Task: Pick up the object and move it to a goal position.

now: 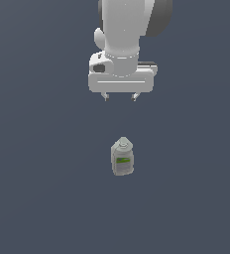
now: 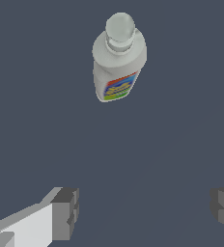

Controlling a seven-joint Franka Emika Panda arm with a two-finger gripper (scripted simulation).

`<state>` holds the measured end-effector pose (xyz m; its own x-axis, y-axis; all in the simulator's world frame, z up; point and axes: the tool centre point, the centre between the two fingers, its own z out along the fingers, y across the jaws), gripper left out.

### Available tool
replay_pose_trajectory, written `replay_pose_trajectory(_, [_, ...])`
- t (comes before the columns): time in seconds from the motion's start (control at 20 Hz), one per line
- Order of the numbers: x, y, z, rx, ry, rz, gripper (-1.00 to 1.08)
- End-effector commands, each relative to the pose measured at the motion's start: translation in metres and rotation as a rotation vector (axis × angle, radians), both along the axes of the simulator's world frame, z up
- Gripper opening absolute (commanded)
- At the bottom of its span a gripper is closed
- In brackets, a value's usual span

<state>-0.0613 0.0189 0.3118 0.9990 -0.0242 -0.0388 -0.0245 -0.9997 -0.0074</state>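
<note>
Fingers spread wide, nothing between them; in the wrist view one dark ribbed pad sits at each side of the frame with bare floor in the gap. Gripper points straight down in the exterior view, only the two short fingertips showing under the white hand body, both clear of the surface as far as I can tell. Arm comes in from the top edge of the exterior view, white links with a grey section behind. Bottle stands upright on the floor, long axis vertical, round cap up, base down; slight lean can't be ruled out from these renders. It is well apart from the fingertips, lower in the exterior view and roughly in line with the gap between them, maybe a touch toward the exterior view's right. Body is translucent grey-white and squarish; in the exterior view the label reads green and white and faces the camera. Wrist view sees the bottle from above: clear cap on top, shoulders below it, label side visible with red, blue, yellow and green bands. Nothing touches the bottle. Floor is a flat dark grey-blue plane with no edge or corner in either view, so position relative to its edges can't be given
</note>
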Motion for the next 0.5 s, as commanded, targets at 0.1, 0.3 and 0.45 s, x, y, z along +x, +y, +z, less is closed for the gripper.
replay_pose_trajectory(0.1, [0.009, 0.0, -0.001, -0.002, -0.001, -0.084, 1.0])
replay_pose_trajectory(0.3, [0.019, 0.001, -0.001, -0.004, -0.003, -0.182, 1.0])
replay_pose_trajectory(0.45, [0.027, 0.001, -0.002, -0.006, -0.004, -0.259, 1.0])
